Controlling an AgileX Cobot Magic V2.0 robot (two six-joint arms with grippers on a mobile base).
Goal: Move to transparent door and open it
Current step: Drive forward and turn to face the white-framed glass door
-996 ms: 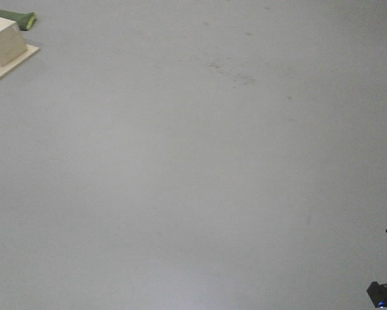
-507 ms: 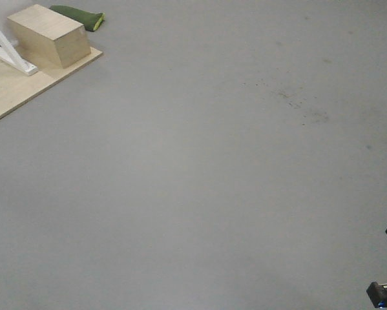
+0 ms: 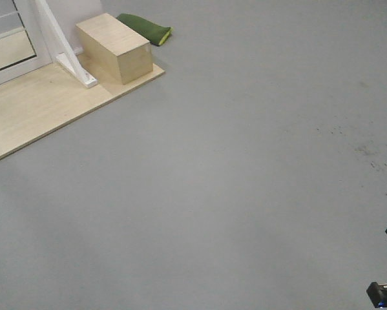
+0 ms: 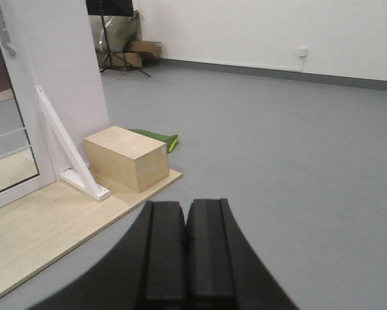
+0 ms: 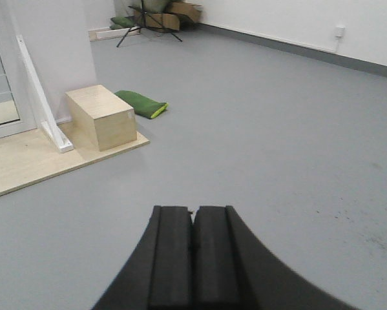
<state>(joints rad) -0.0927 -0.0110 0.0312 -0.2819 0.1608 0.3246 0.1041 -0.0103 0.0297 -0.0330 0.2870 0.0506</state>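
Approach leg: door at far left, both claws closed and empty.

Far left: transparent door (image 4: 9,139), glass with thin white bars in a white frame, long axis upright, standing on a pale wooden platform (image 4: 38,232); a grey handle may show at its upper edge, too cropped to be sure; next right, slanted white brace (image 4: 67,145), wooden box (image 4: 125,157), green bag (image 4: 156,137) just behind the box; then grey floor (image 4: 296,168). Left gripper (image 4: 185,213) and right gripper (image 5: 193,216): pads pressed together, nothing held. Door lies ahead and to the left of both, well apart; left arm is on the nearer side; the base likely has to turn left and close in before any reach.
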